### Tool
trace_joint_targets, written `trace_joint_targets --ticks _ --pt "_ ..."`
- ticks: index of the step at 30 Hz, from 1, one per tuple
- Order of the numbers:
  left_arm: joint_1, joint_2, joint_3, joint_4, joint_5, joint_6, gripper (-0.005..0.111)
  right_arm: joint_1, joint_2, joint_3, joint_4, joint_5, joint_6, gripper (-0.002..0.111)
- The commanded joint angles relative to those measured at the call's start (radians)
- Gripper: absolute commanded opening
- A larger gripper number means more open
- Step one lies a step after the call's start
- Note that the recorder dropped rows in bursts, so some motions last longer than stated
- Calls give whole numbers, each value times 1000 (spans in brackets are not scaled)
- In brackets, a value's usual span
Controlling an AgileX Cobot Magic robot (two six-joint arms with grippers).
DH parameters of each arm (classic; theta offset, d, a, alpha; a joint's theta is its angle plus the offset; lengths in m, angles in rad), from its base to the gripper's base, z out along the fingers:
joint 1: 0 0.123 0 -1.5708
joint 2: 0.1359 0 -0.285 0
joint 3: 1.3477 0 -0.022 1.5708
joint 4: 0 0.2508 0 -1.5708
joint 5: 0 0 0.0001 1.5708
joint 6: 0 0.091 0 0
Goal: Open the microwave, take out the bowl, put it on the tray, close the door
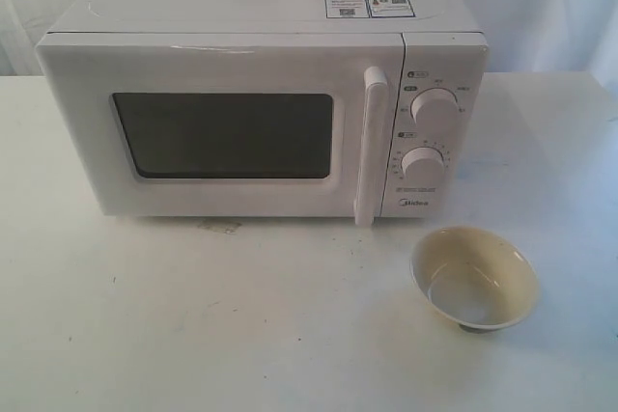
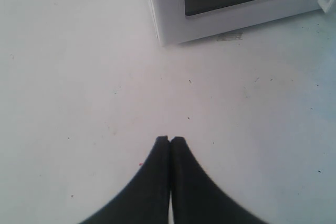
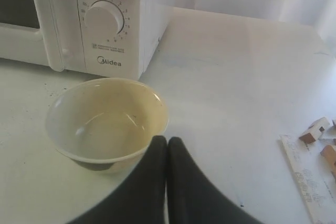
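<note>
Bowl (image 1: 473,277) near microwave (image 1: 241,16), foot mostly hidden; door (image 1: 222,137) shut, interior unseen.

Left pincer (image 2: 170,139): two black fingers (image 2: 152,177) drawn together, tips meeting along a thin seam, each finger flaring wide toward the wrist. It is angled forward and down over the table (image 2: 79,77), well clear of the surface. Right pincer (image 3: 167,138): same pose, dark fingers pressed side by side with tips level, pointed forward and down; arms and wrists are hidden behind the cameras, so only the finger pairs show.
</note>
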Motion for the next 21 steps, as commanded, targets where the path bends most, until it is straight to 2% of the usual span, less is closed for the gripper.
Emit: trace_joint_targets --ticks 1,14,21 --pt "-3 -8 6 -9 56 -9 0 -5 -6 4 7 -17 46 0" --pt "-3 -8 6 -9 56 -9 0 -10 -6 4 7 -13 40 0" --pt "-3 -8 6 -9 56 -9 0 -146 -6 4 7 -13 45 0"
